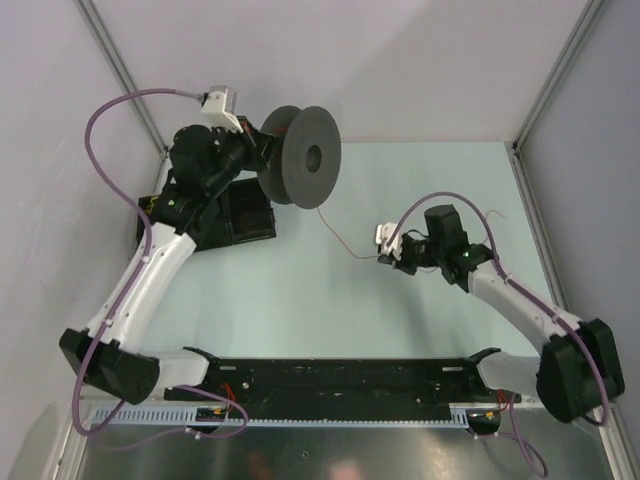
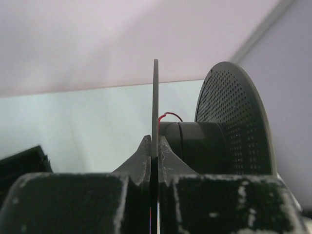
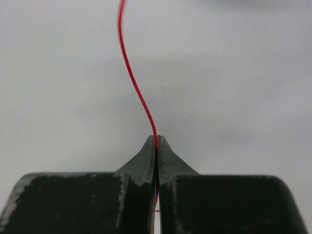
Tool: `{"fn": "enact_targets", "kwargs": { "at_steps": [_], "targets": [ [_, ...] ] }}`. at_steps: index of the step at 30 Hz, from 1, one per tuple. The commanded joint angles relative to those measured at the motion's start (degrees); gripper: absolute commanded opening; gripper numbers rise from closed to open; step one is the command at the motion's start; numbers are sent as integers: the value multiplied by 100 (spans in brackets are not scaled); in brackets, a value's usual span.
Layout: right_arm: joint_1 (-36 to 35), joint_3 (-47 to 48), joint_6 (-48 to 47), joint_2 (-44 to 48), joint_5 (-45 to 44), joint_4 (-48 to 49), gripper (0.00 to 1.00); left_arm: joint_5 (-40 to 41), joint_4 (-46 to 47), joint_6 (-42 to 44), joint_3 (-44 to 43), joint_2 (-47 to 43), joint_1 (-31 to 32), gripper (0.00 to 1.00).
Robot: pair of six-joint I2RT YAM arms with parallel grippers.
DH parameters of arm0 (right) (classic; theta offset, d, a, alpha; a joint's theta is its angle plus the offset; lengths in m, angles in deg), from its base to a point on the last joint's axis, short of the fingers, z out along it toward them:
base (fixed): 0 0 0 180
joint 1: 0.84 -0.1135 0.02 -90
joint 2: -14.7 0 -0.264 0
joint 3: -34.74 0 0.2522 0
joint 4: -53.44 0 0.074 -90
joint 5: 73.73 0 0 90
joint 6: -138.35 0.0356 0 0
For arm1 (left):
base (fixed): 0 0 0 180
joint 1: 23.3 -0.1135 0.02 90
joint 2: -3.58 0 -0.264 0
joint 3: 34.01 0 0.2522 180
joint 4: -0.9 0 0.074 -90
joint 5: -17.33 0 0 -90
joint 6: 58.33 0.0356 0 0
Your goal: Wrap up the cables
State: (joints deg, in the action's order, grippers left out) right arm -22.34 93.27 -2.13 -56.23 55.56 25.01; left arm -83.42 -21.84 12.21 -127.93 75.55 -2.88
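A big dark grey round spool (image 1: 300, 157) is held off the table at the back left. My left gripper (image 1: 262, 150) is shut on its near flange; in the left wrist view the flange edge (image 2: 155, 107) stands upright between the fingers of that gripper (image 2: 156, 142), with the perforated far flange (image 2: 234, 126) to the right. A thin dark-red cable (image 1: 340, 235) runs from the spool down across the table to my right gripper (image 1: 385, 257), which is shut on it. In the right wrist view the red cable (image 3: 134, 80) rises from the closed fingertips of the right gripper (image 3: 156, 141).
A black box (image 1: 235, 215) lies on the table under the left arm. A black rail (image 1: 340, 378) runs along the near edge between the arm bases. Grey walls close in the back and sides. The pale green table (image 1: 420, 190) spreads between the arms.
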Motion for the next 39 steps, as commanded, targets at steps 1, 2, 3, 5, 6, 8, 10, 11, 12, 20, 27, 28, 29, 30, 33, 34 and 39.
{"fn": "enact_targets", "kwargs": {
  "at_steps": [1, 2, 3, 5, 6, 8, 10, 11, 12, 20, 27, 28, 29, 30, 33, 34, 39],
  "targets": [
    [-996, 25, 267, 801, -311, -293, 0, 1623, 272, -901, -3, 315, -8, 0],
    [-1221, 85, 346, 937, -428, -243, 0, 1731, 242, -919, -1, 413, 7, 0],
    [-1403, 181, 447, 1045, -544, -192, 0, 1825, 187, -888, 0, 506, 33, 0],
    [-1700, 453, 617, 1139, -762, -83, 0, 1994, 63, -779, 35, 664, 109, 0],
    [-1814, 612, 653, 1145, -851, -28, 0, 2061, 14, -682, 88, 720, 176, 0],
    [-1966, 888, 677, 1126, -1028, 147, 0, 2191, -40, -532, 240, 777, 327, 0],
    [-2054, 1133, 609, 1064, -1167, 333, 0, 2239, -49, -385, 423, 798, 497, 0],
    [-2075, 1246, 574, 1016, -1243, 435, 0, 2245, -50, -309, 524, 786, 585, 0],
    [-2081, 1368, 526, 966, -1329, 538, 0, 2227, -56, -197, 622, 763, 691, 0],
    [-1849, 1740, 207, 597, -2413, 2018, 0, 1122, -52, 586, 1368, 319, 1156, 0],
    [-554, 1965, 589, 184, -2209, 2361, 0, -564, -66, 1634, 1872, -365, 1157, 0],
    [-362, 1974, 639, 128, -2106, 2328, 0, -844, -77, 1759, 1942, -498, 1139, 0],
    [-187, 1978, 699, 78, -1994, 2276, 0, -1120, -86, 1831, 2009, -626, 1117, 0],
    [-21, 1980, 751, 26, -1898, 2210, 0, -1372, -91, 1871, 2055, -743, 1089, 0],
    [400, 1982, 913, -161, -1697, 2023, 0, -2067, -83, 1790, 2017, -1048, 948, 0],
    [506, 1982, 963, -216, -1640, 1961, 0, -2241, -85, 1749, 1945, -1130, 903, 0],
    [879, 1984, 1052, -469, -1367, 1569, 2, -2814, -64, 1463, 1269, -1295, 684, 0]
  ]
}}
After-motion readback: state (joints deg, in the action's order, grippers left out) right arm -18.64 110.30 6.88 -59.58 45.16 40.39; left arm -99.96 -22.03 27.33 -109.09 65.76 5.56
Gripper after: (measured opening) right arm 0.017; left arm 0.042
